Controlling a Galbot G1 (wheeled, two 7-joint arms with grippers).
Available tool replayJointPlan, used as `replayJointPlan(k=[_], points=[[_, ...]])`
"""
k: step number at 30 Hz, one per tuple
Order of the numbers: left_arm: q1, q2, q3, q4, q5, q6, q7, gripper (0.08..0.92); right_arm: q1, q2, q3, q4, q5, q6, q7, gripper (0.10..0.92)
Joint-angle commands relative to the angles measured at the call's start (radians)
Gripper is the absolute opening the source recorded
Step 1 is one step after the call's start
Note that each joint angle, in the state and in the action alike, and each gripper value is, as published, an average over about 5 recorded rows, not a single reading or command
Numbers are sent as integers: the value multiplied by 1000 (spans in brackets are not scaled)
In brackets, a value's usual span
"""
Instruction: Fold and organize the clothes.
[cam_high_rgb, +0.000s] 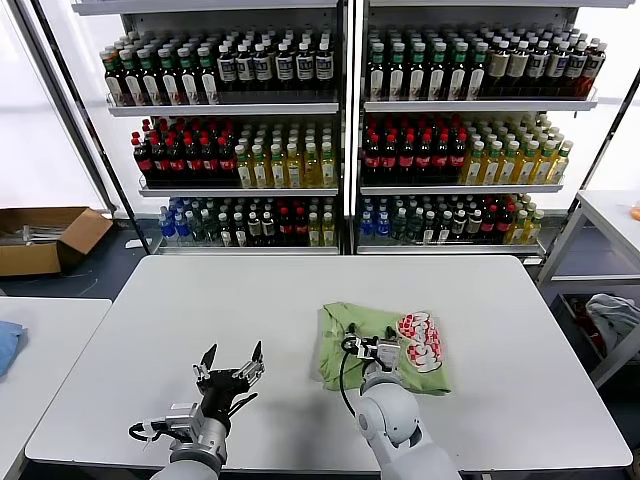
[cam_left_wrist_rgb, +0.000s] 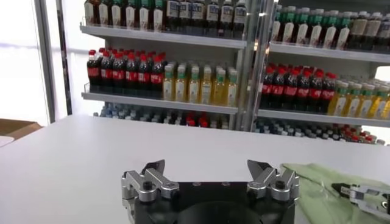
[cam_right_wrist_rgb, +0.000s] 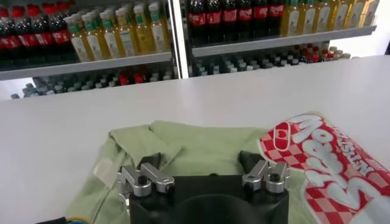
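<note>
The light green polo shirt (cam_high_rgb: 345, 345) lies in a crumpled fold on the white table (cam_high_rgb: 250, 300), right of the middle. Its red-and-white graphic (cam_high_rgb: 421, 340) faces up on the right side. My right gripper (cam_high_rgb: 372, 349) is open, low over the shirt's middle. In the right wrist view its jaws (cam_right_wrist_rgb: 201, 161) stand wide apart over the green fabric (cam_right_wrist_rgb: 195, 140), with the graphic (cam_right_wrist_rgb: 317, 152) beside them. I cannot tell whether the fingers touch the cloth. My left gripper (cam_high_rgb: 232, 362) is open and empty above bare table, left of the shirt. The left wrist view shows it (cam_left_wrist_rgb: 206, 165) with the shirt's edge (cam_left_wrist_rgb: 311, 182) beyond.
Shelves of bottles (cam_high_rgb: 340, 130) stand behind the table. A cardboard box (cam_high_rgb: 45, 238) sits on the floor at far left. A blue cloth (cam_high_rgb: 8, 345) lies on a second table to the left. A grey-white cloth bundle (cam_high_rgb: 615, 315) lies at right.
</note>
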Motion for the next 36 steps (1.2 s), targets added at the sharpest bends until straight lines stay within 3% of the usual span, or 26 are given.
replayJointPlan(k=[1, 7, 22, 36], points=[[5, -3, 6, -2, 4, 1, 3, 823, -18, -29, 5, 103, -73, 58, -58, 823], [9, -6, 10, -1, 6, -1, 5, 823, -89, -116, 44, 226, -123, 66, -57, 823], [8, -14, 26, 2, 15, -1, 4, 823, -87, -112, 143, 89, 141, 45, 14, 823], [16, -12, 15, -15, 20, -8, 1, 823, -85, -136, 159, 123, 241, 17, 14, 823]])
